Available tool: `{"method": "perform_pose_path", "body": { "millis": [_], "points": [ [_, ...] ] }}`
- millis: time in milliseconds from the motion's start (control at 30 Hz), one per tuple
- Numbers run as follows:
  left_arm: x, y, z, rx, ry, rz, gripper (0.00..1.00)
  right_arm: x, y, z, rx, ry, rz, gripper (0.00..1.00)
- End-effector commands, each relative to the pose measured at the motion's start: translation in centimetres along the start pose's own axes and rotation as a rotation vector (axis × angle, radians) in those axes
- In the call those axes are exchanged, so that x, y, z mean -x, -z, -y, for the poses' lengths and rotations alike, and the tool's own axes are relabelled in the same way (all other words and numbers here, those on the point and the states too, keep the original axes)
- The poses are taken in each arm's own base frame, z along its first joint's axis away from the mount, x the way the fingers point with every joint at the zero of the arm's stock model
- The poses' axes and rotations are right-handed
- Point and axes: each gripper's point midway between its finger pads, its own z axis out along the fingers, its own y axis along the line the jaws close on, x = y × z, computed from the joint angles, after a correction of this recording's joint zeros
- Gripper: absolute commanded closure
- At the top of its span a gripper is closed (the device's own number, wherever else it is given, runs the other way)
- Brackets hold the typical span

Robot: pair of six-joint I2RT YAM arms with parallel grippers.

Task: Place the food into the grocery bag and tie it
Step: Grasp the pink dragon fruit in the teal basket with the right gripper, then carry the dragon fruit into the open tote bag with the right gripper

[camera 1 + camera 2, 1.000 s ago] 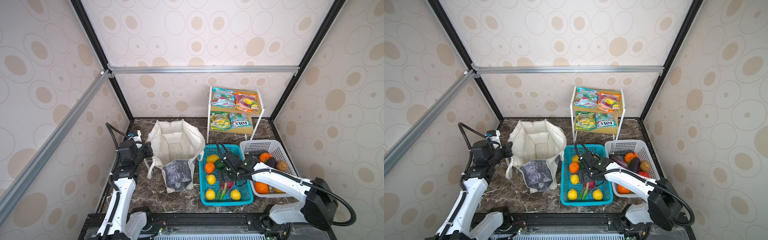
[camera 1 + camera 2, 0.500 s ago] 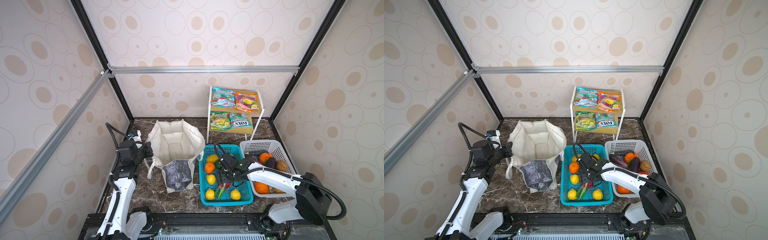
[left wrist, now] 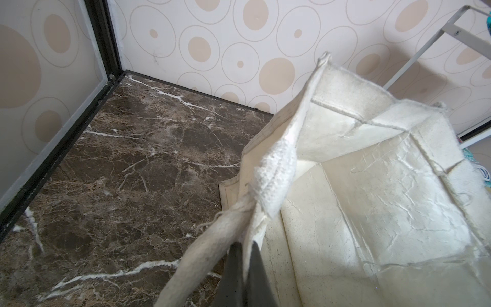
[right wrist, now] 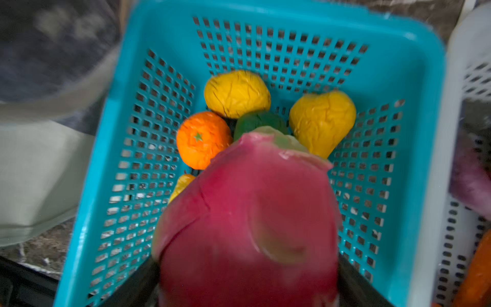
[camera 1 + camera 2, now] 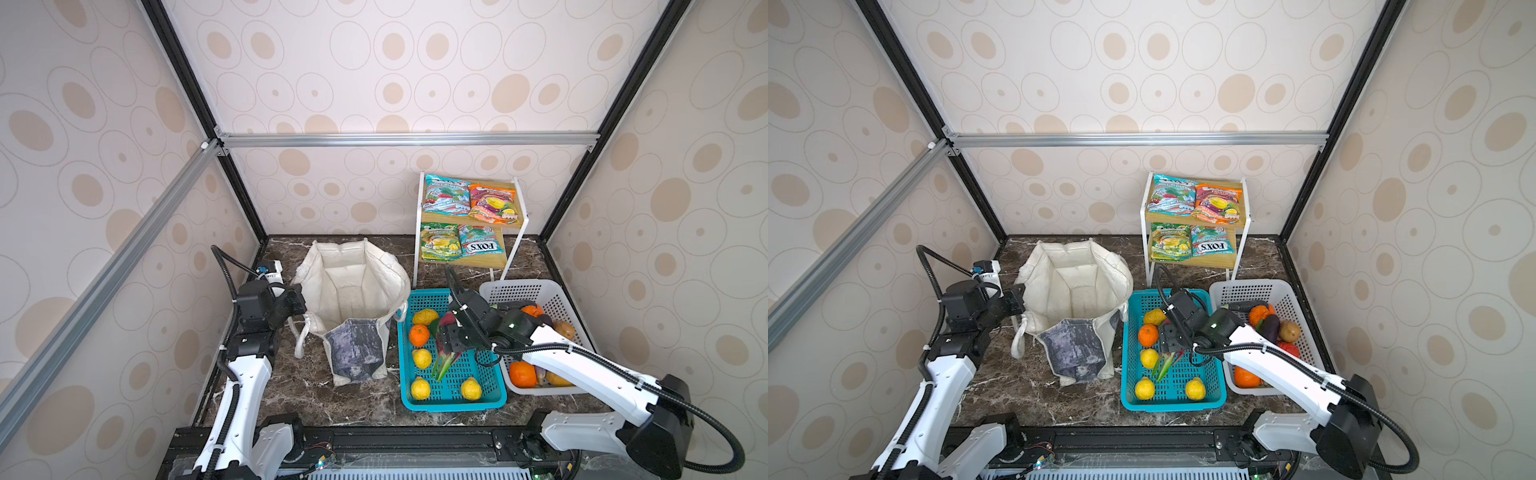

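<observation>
Left gripper (image 3: 245,247): fingers pressed together, pinching the rim of the grocery bag (image 5: 353,286) where a strap handle (image 3: 210,252) joins it. In both top views that gripper sat at the bag's left edge. The bag stood upright on the marble table (image 5: 291,374), mouth spread wide, dark print panel facing the front; no food was visible in the part of its interior that showed.

Right gripper (image 4: 247,281): closed on the dragon fruit (image 4: 247,220), one dark finger against each side of the pink body. In a top view the gripper (image 5: 1169,338) hung over the middle of the teal basket (image 5: 453,405), with the fruit's green tips pointing down toward the basket floor. Whether the tips touched the floor could not be told.

The teal basket stood just right of the bag. It held an orange (image 4: 203,139), a dark green fruit (image 4: 259,123) and several yellow fruits (image 4: 236,93).

White basket (image 5: 519,286): touching the teal basket's right side, with a purple eggplant (image 5: 1270,328) and other produce inside.

Four packets (image 5: 469,199) lay on the two-tier shelf (image 5: 482,261) behind the baskets.
</observation>
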Motion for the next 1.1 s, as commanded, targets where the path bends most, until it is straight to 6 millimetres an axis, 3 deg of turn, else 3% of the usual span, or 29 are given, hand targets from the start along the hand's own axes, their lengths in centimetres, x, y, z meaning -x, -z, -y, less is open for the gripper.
{"method": "perform_pose_path", "body": {
  "millis": [0, 133, 300, 433, 533, 733, 867, 1067],
  "points": [
    [0.8, 0.3, 0.2, -0.010, -0.023, 0.027, 1.00, 3.5, 3.3, -0.6, 0.006, 0.063, 0.100, 0.39],
    [0.7, 0.2, 0.3, -0.016, -0.021, 0.020, 1.00, 8.2, 6.0, -2.8, 0.056, 0.131, 0.179, 0.40],
    [0.7, 0.3, 0.5, -0.025, -0.023, 0.021, 1.00, 14.4, 7.8, -7.8, 0.164, 0.215, 0.262, 0.42],
    [0.9, 0.4, 0.7, -0.037, -0.025, 0.032, 1.00, 17.9, 6.7, -12.8, 0.240, 0.290, 0.287, 0.41],
    [1.1, 0.5, 0.8, -0.037, -0.027, 0.038, 1.00, 19.5, 4.1, -15.8, 0.253, 0.328, 0.280, 0.41],
    [1.1, 0.4, 1.1, -0.060, -0.020, 0.038, 1.00, 19.7, -2.0, -20.7, 0.287, 0.352, 0.217, 0.42],
    [0.9, 0.2, 1.2, -0.072, -0.013, 0.029, 1.00, 18.1, -5.7, -23.5, 0.329, 0.348, 0.166, 0.42],
    [0.9, 0.2, 1.3, -0.078, -0.011, 0.030, 1.00, 14.2, -12.9, -23.5, 0.257, 0.306, 0.037, 0.42]
  ]
}}
